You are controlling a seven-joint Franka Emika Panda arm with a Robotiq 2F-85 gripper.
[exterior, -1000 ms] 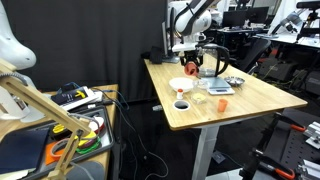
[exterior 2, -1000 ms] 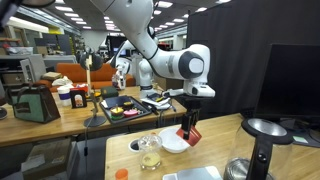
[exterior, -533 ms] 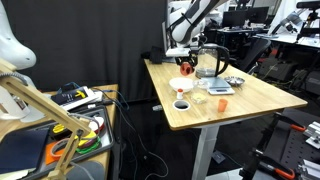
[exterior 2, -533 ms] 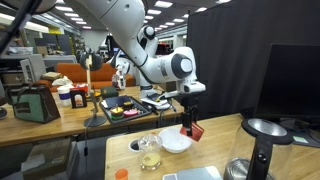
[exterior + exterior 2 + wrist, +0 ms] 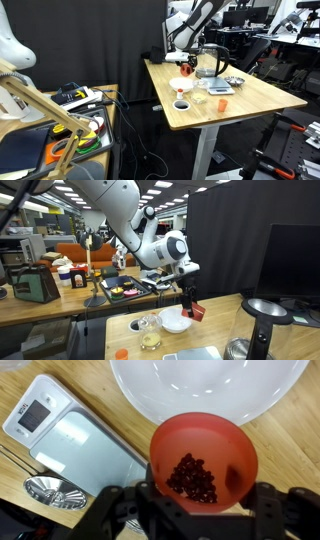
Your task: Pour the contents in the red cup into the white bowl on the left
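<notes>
My gripper [image 5: 195, 512] is shut on the red cup [image 5: 203, 460], one black finger at each side of it. Dark red beans [image 5: 190, 478] lie inside the cup. Just beyond the cup's rim in the wrist view is the white bowl [image 5: 210, 385], which looks empty. In both exterior views the red cup [image 5: 192, 310] [image 5: 187, 69] hangs tilted in the gripper [image 5: 188, 300], slightly above the table and at the edge of the white bowl [image 5: 175, 322] [image 5: 181, 84].
A silver scale [image 5: 70, 435] and a small metal bowl [image 5: 45, 490] lie beside the cup. On the wooden table [image 5: 250, 100] stand a glass jug [image 5: 213, 63], a white cup with a dark inside [image 5: 181, 104], a clear glass [image 5: 150, 335] and a small orange piece [image 5: 223, 103].
The arm's wrist has swung a little to the left in an exterior view. The red cup stays gripped beside the white bowl, shifted only slightly.
</notes>
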